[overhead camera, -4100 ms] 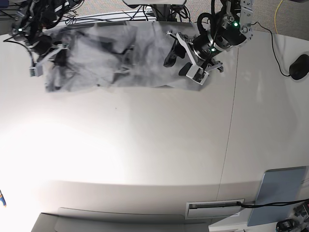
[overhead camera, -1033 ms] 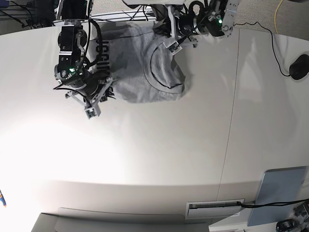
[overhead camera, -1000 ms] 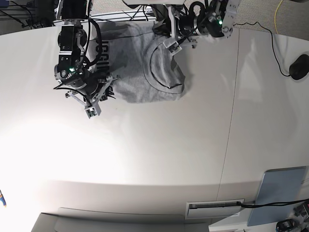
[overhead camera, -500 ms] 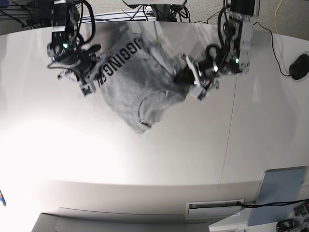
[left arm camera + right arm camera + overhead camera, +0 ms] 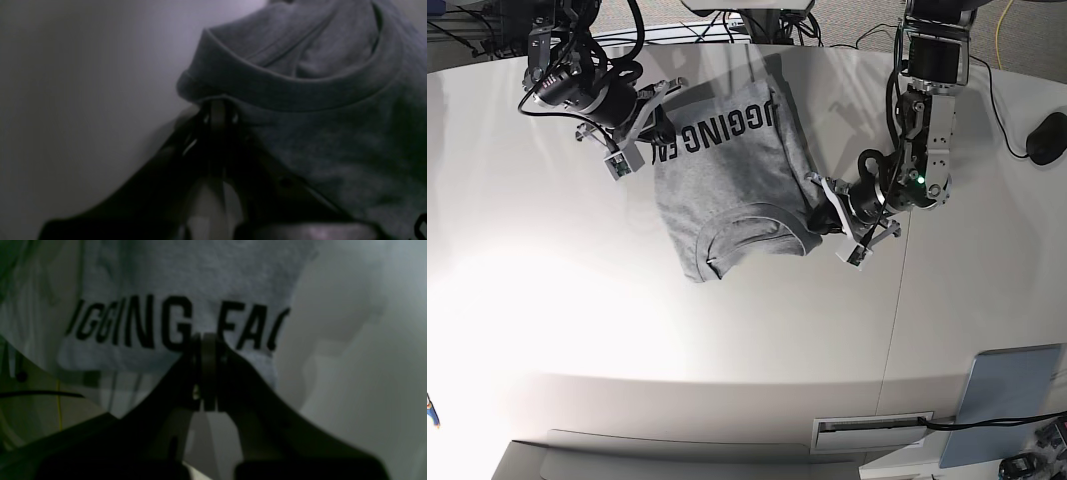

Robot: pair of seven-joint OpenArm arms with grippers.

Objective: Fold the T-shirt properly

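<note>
Both grippers, left [image 5: 824,200] and right [image 5: 649,135], pinch the grey T-shirt [image 5: 727,190] lifted between them; it is already folded.

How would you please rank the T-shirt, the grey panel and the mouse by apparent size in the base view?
1. T-shirt, largest.
2. Grey panel, though cut off by the frame's edge.
3. Mouse, smallest.

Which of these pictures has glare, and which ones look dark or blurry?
Base view: strong white glare washes out the table at lower left. Left wrist view: dim and soft, T-shirt collar murky. Right wrist view: dark foreground, the shirt's black lettering slightly blurred but readable.
</note>
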